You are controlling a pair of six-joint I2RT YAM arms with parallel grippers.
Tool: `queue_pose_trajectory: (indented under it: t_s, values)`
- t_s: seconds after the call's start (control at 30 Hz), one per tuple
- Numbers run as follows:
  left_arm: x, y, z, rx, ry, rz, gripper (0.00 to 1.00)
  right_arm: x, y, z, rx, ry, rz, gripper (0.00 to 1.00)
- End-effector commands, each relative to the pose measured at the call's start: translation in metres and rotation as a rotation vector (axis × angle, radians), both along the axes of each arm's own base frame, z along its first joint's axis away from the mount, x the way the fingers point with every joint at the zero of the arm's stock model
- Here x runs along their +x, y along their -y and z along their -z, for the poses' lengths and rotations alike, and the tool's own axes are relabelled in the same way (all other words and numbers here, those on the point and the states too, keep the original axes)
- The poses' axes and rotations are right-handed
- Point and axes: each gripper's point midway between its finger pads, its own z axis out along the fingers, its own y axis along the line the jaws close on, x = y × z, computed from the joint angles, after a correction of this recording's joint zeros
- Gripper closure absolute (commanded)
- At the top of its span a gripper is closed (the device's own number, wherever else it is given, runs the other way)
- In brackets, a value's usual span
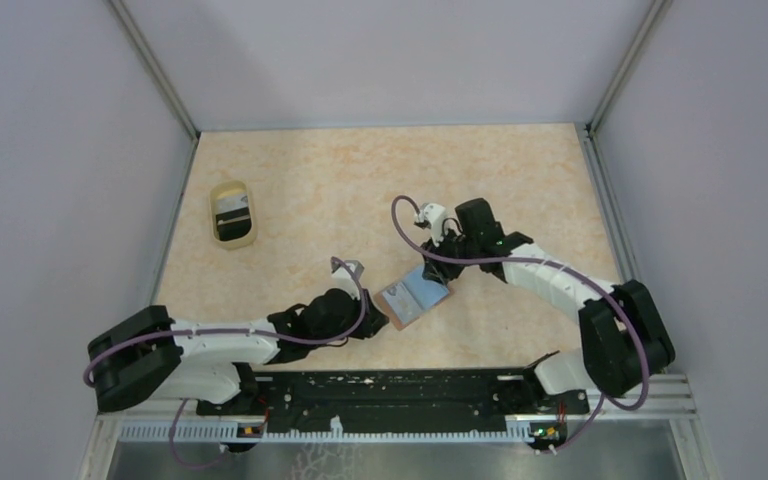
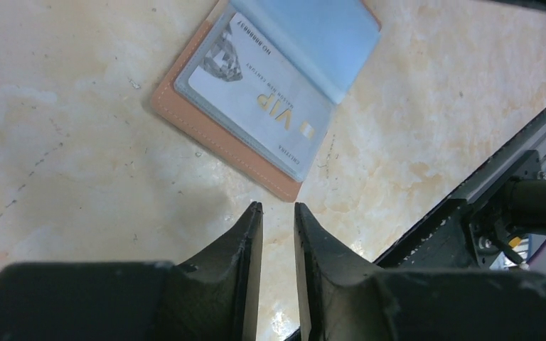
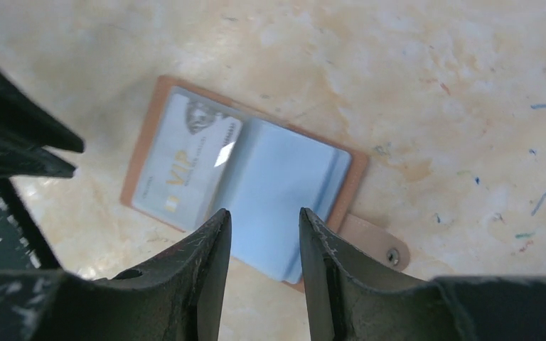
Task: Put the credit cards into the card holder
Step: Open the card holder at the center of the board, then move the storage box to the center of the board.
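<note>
Card holder (image 3: 284,185) lies open and flat on the surface (image 1: 360,170), between the two arms. VIP card (image 3: 181,163) sits in its clear sleeve. Left pincer (image 2: 278,207) slightly parted, empty, just off the holder's corner. Right pincer (image 3: 264,212) spread above the blue lining; can't tell if it touches.

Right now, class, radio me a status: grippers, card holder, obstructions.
Left gripper slightly open, empty, beside card holder. Right gripper open, empty, above it. Holder lies open, white VIP card in sleeve. Nothing blocking.
</note>
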Motion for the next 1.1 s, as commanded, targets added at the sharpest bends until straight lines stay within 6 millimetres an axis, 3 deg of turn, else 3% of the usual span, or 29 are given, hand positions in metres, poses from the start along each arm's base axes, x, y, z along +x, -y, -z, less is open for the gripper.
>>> queue_pose_trajectory:
  t_s: [0.0, 0.1, 0.17, 0.27, 0.4, 0.53, 0.63, 0.73, 0.97, 1.07]
  values:
    - [0.003, -0.002, -0.019, -0.043, 0.046, -0.002, 0.70, -0.039, -0.033, -0.042, 0.219, 0.060, -0.295, 0.61]
    - [0.001, 0.011, -0.035, -0.120, 0.069, 0.040, 0.70, -0.047, -0.040, -0.025, 0.235, -0.081, -0.308, 0.82]
    - [0.000, 0.022, -0.041, -0.155, 0.074, 0.067, 0.72, -0.047, -0.040, -0.007, 0.197, -0.175, -0.291, 0.87]
    - [0.004, 0.037, -0.043, -0.174, 0.074, 0.085, 0.77, -0.038, -0.035, 0.021, 0.121, -0.251, -0.210, 0.89]
    - [0.014, 0.043, -0.020, -0.090, 0.039, 0.049, 0.82, -0.019, -0.018, 0.049, -0.009, -0.243, -0.080, 0.89]
    - [0.026, 0.031, -0.012, -0.040, 0.039, -0.012, 0.85, -0.024, -0.025, 0.037, 0.031, -0.246, -0.134, 0.89]
    - [0.045, 0.015, -0.024, -0.032, 0.067, -0.048, 0.79, -0.044, -0.040, -0.001, 0.147, -0.257, -0.316, 0.85]
    - [0.072, -0.009, -0.044, -0.026, 0.092, -0.074, 0.65, -0.049, -0.039, -0.029, 0.168, -0.180, -0.385, 0.81]
    - [0.143, -0.094, -0.087, 0.135, 0.220, -0.247, 0.31, -0.035, -0.028, -0.054, 0.126, 0.007, -0.332, 0.73]
    - [0.174, -0.138, -0.103, 0.208, 0.260, -0.362, 0.25, -0.036, -0.028, -0.056, 0.130, 0.002, -0.334, 0.72]
